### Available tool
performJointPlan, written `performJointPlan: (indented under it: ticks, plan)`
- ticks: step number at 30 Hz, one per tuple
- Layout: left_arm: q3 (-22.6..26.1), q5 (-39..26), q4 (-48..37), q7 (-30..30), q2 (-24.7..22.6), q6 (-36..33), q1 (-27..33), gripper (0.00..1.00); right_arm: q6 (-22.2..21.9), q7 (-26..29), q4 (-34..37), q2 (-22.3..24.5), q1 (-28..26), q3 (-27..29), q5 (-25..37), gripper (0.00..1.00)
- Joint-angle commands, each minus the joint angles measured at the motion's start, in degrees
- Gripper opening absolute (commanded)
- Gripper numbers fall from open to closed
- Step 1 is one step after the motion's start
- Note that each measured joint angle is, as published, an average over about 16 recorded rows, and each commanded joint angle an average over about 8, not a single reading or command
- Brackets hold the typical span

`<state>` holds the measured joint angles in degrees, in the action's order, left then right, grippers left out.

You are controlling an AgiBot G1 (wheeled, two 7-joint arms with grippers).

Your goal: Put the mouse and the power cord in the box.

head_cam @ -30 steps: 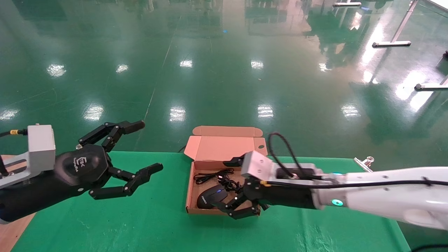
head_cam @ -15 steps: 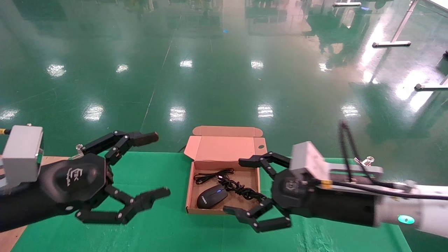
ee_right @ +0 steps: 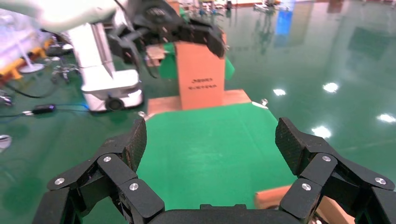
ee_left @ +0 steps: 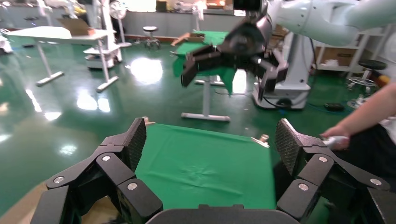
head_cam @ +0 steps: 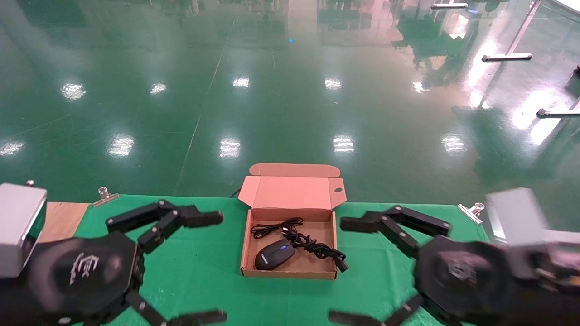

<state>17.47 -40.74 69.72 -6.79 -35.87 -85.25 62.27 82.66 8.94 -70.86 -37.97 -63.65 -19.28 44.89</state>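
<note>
The brown box point(head_cam: 290, 273) sits open at the middle of the green table, its lid point(head_cam: 292, 190) tilted back. Inside lie the black mouse point(head_cam: 274, 254) with its blue wheel and the bundled power cord point(head_cam: 312, 246), one cord end poking over the box's right rim. My right gripper point(head_cam: 344, 270) hangs open and empty to the right of the box, apart from it. My left gripper point(head_cam: 213, 267) hangs open and empty to the box's left. In the right wrist view my open right gripper point(ee_right: 210, 137) frames bare cloth and a box corner point(ee_right: 271, 198). In the left wrist view my left gripper point(ee_left: 211, 140) is open over cloth.
Metal clips point(head_cam: 105, 195) point(head_cam: 472, 210) pin the green cloth at the table's far corners. A bare wooden patch point(head_cam: 63, 217) lies at the left end. A tall brown carton point(ee_right: 201, 74) stands past that end. A person's hand point(ee_left: 336, 140) shows beyond the right end.
My right gripper has drawn back out of the box to the right and toward me, open, leaving the power cord inside. My left gripper has risen slightly and come nearer.
</note>
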Motion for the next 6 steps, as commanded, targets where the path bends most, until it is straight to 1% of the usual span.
performJointPlan:
  ticks: [1,6]
  plan:
    - [-0.9,-0.7,2.4,-2.5,0.5,-0.3,-0.4,1.00,1.8,1.1,-1.6,1.7,1.2,1.9,-1.8,1.00]
    - [-1.7,-1.3,4.8,-4.6,1.0,-0.6,-0.8,1.00,3.7,2.1,-3.3,3.6,2.5,4.0,-3.7,1.00]
